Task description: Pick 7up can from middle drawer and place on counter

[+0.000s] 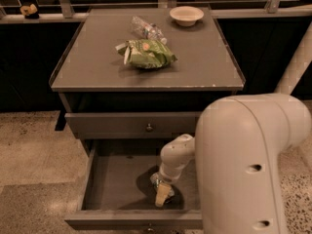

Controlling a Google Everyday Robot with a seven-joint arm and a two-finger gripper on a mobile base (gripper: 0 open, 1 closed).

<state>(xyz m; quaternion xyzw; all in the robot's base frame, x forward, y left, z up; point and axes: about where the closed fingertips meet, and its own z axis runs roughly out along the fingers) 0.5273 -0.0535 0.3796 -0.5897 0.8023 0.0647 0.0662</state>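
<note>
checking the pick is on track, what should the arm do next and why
Probably take a firm hold of the can before any lift. The gripper is down inside the open middle drawer, right at the can, which sits on the drawer floor. The can isn't gripped yet, so lifting now could leave it behind. The counter comes after.

Pale arm [243, 165] reaching forward, wrist [176, 156] bent down, end effector [162, 195] hanging beneath it

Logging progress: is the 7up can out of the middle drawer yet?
In: the 7up can sits on the middle drawer floor, gripper down at it.
</note>
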